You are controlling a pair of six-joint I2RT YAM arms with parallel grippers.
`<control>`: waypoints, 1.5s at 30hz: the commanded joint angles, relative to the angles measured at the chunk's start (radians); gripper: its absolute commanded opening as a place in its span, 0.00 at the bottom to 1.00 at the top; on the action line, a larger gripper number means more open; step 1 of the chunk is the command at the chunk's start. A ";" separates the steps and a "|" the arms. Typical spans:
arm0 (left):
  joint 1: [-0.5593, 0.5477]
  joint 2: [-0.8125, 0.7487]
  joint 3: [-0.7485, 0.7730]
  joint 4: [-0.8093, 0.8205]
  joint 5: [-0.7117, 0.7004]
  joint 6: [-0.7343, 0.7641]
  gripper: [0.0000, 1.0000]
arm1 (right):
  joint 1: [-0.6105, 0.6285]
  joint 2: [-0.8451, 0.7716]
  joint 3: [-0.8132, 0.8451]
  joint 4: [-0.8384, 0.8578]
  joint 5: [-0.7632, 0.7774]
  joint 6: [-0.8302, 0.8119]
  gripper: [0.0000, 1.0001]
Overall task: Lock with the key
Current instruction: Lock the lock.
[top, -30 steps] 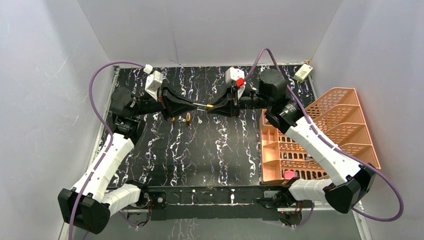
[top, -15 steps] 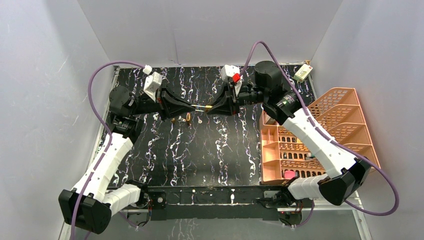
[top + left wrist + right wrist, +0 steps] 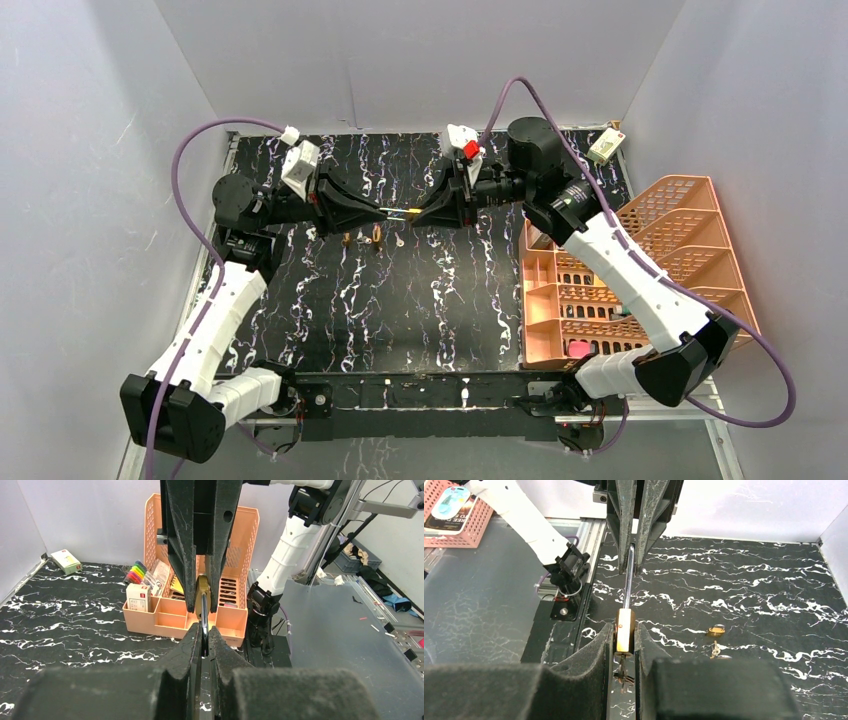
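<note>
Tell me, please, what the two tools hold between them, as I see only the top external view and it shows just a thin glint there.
Observer: In the right wrist view, the right tool is shut on a small brass padlock body.
Operator: And the left tool?
Observer: In the left wrist view, the left tool is shut on that padlock's silver steel shackle.
Operator: Is the key in?
Observer: A small dark metal piece hangs under the padlock body; I cannot tell whether it is the key.
</note>
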 commanded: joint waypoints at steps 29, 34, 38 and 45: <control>0.039 0.035 -0.048 0.276 -0.017 -0.214 0.00 | 0.053 0.085 -0.001 0.345 -0.005 0.268 0.00; -0.014 0.027 -0.072 0.309 -0.039 -0.262 0.00 | 0.071 0.094 -0.007 0.376 0.054 0.261 0.00; -0.039 0.023 -0.117 0.309 -0.051 -0.249 0.00 | 0.077 0.105 0.011 0.408 0.059 0.284 0.00; -0.135 0.021 -0.170 0.309 -0.082 -0.244 0.00 | 0.084 0.097 0.007 0.470 0.165 0.290 0.00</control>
